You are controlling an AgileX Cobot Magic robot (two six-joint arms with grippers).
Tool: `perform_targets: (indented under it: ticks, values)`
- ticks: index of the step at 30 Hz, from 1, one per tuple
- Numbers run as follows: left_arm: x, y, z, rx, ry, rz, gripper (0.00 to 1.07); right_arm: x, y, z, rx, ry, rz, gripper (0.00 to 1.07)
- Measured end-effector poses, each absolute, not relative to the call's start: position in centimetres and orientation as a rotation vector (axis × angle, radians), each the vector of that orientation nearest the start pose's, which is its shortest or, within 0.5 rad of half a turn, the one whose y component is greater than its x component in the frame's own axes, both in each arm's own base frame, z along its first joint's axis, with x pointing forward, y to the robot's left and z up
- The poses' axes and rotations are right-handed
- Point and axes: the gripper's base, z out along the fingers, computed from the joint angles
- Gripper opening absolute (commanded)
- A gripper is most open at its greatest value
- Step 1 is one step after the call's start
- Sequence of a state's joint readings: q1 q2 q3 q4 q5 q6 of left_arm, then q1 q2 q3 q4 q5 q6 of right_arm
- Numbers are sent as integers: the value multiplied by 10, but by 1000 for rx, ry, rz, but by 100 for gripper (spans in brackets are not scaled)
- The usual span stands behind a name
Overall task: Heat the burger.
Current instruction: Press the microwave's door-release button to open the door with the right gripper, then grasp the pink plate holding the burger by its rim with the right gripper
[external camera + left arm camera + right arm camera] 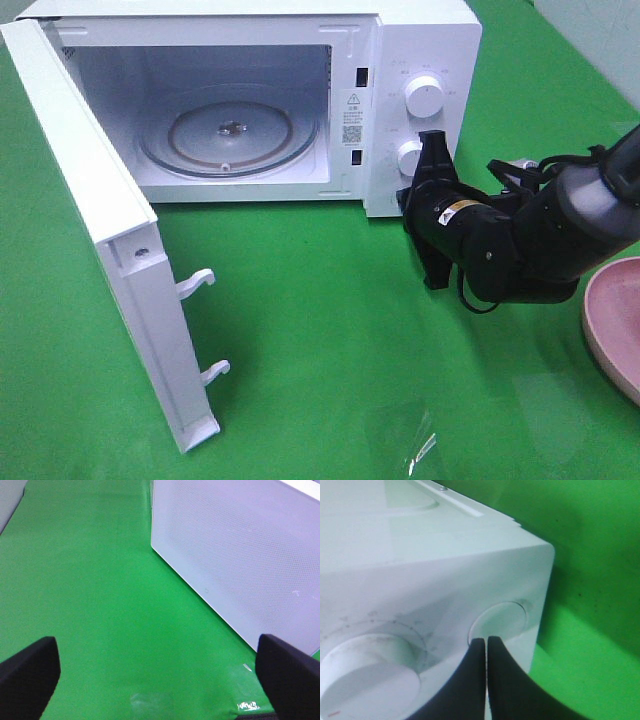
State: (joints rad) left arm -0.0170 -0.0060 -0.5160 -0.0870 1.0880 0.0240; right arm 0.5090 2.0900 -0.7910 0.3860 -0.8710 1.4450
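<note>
The burger is out of view in all three views. The white microwave [420, 40] stands at the back with its door [110, 230] swung wide to the left. Its glass turntable [228, 130] is bare. My right gripper [432, 145] is shut with nothing in it, its tips at the control panel beside the lower knob [409, 157]. In the right wrist view the shut gripper [486, 641] meets a flat round button [499, 622], with a knob [367, 675] beside it. My left gripper [160, 680] is open and empty over the green cloth, near the door's outer face [240, 555].
A pink round plate [615, 330] lies at the right edge, partly under the right arm [530, 235]. The open door and its latch hooks [200, 282] jut toward the front left. A scrap of clear plastic [420, 450] lies on the green cloth [320, 330] near the front.
</note>
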Motion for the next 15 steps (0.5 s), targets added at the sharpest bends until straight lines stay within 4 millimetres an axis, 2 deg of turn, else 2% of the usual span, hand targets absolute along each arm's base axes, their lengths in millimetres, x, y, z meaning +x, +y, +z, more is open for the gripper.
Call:
perform_targets:
  ticks: [8, 9, 12, 14, 15]
  values:
    - [-9, -7, 280, 49, 2047, -100, 98, 313, 151, 97, 1368, 1811, 1030, 0]
    - [-9, -7, 280, 49, 2047, -100, 98, 311, 151, 103, 1332, 1870, 997, 0]
    - [-9, -7, 280, 49, 2047, -100, 98, 310, 152, 107, 1313, 1895, 985, 0]
    - [-9, -7, 280, 49, 2047, -100, 98, 305, 152, 123, 1190, 1998, 926, 1]
    - [-9, -7, 280, 49, 2047, -100, 98, 305, 152, 123, 1190, 1998, 926, 1]
